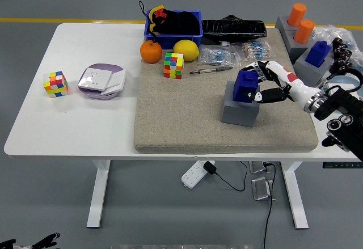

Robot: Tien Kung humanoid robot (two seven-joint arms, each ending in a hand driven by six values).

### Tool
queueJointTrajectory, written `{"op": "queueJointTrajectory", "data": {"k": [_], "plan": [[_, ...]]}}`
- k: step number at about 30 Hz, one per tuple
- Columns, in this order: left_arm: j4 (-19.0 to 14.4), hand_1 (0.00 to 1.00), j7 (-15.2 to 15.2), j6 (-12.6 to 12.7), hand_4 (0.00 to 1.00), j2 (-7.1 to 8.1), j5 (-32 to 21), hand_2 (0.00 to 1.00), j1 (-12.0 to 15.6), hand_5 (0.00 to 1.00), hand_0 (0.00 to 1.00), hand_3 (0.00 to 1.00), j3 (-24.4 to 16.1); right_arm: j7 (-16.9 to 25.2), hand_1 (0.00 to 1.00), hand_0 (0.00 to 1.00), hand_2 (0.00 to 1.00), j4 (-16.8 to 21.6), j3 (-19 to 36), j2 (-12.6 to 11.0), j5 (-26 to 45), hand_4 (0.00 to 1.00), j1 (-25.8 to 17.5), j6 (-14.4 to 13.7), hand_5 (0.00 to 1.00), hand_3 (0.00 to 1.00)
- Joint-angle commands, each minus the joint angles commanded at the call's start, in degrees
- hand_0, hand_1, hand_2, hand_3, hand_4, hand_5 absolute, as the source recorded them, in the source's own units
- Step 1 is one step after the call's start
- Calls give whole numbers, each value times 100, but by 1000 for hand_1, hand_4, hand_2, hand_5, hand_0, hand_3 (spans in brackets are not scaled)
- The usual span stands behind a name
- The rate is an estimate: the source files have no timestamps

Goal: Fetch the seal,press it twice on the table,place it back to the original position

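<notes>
One hand was at work: the right hand (262,83) pinched the blue seal (247,85), which sat in the grey holder (240,107) just right of centre on the beige mat (187,113), seemingly to seat it squarely. Around it the white counter (85,124) stood on grey flooring.

Right arm enters from the right edge, extended leftward over the desk (85,124). Right hand (271,84) — white with red markings — has fingers (256,96) curled around the seal (247,84), wrist roughly level.
</notes>
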Motion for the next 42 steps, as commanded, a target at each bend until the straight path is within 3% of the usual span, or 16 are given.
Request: {"op": "queueJointTrajectory", "data": {"k": [42], "plan": [[-7, 790, 3, -3, 694, 15, 42, 768, -1, 420, 815, 804, 0, 41, 438, 559, 450, -107, -88, -61, -97, 688, 99, -10, 2, 467]]}}
